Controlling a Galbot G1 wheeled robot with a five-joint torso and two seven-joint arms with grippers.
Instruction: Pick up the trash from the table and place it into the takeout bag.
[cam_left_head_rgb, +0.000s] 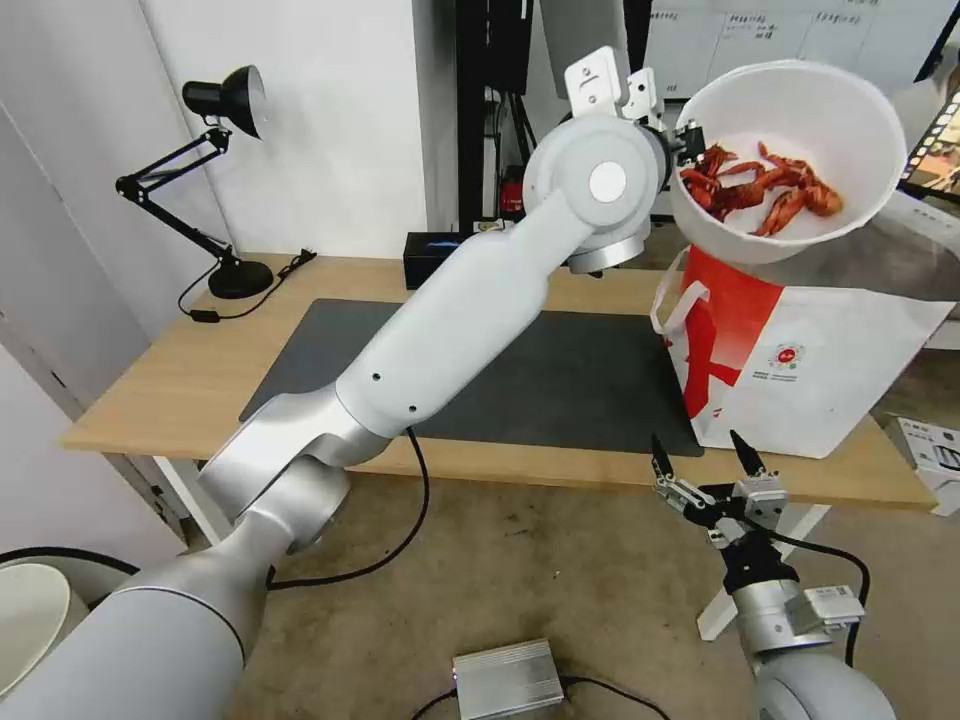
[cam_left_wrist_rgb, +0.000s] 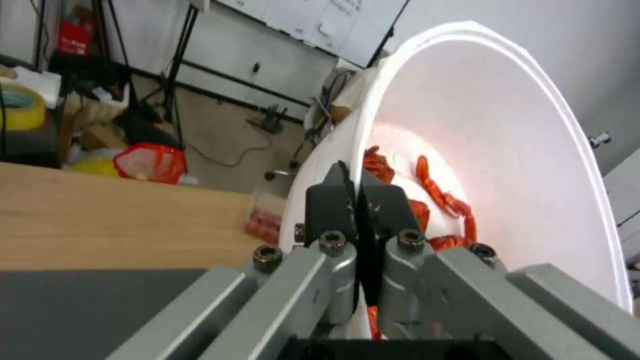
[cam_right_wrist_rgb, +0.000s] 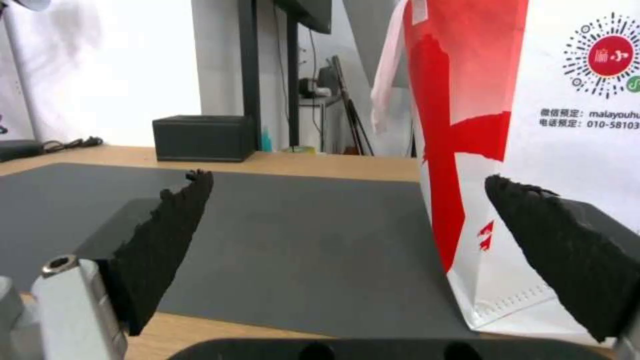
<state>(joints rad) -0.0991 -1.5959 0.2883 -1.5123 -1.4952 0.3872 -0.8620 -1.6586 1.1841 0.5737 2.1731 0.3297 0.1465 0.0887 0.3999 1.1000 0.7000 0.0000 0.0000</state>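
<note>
The left gripper (cam_left_head_rgb: 686, 143) is raised high over the far right of the table (cam_left_head_rgb: 150, 390), its fingers (cam_left_wrist_rgb: 347, 200) pinched on the rim of the white bowl (cam_left_head_rgb: 800, 110). The bowl tilts above the open mouth of the takeout bag (cam_left_head_rgb: 830, 370) and has red shells (cam_left_head_rgb: 765, 190) heaped at its low side. The bag stands at the table's right end, on the right edge of the dark grey mat (cam_left_head_rgb: 560, 380), whose whole middle lies bare.

The right gripper (cam_left_head_rgb: 705, 462) waits low, just off the near table edge, its fingers (cam_right_wrist_rgb: 167, 225) spread wide apart, facing the bag's near corner (cam_right_wrist_rgb: 507, 305). Its wrist view shows the black rectangular box (cam_right_wrist_rgb: 203, 137) at the far edge. A black desk lamp (cam_left_head_rgb: 215, 170) stands far left.
</note>
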